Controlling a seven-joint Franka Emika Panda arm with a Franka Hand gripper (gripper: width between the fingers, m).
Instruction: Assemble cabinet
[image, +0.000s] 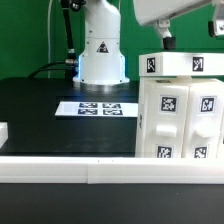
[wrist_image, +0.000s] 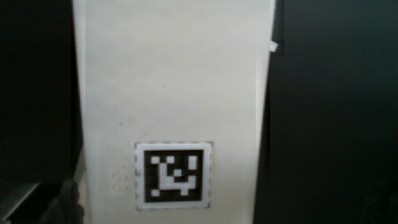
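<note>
Cabinet (image: 180, 110) stands upright on black table (image: 40, 125), at ext. view's right, close behind the front rail. It's a tall white box, a flat white slab along its top, square b/w tags (image: 165, 103) across the faces that show. Wrist view: cabinet (wrist_image: 178, 90) shows as one long white face w/ a single tag (wrist_image: 173, 175) toward one end, dark either side.

White arm base (image: 100, 50) sits at back of table, centre, cables trailing off beside it. White rail (image: 60, 170) runs along the whole front edge. Marker board (image: 95, 107) lies flat btwn base and rail, just beside cabinet on ext. view's left, not touching it as far as can be seen.

Gripper (image: 166, 38) hangs just above cabinet's top slab, both dark-tipped fingers under the white wrist housing visible. The jaws stand wide open and grip nothing.

Small white piece (image: 3, 132) at ext. view's far left edge, cut off.
</note>
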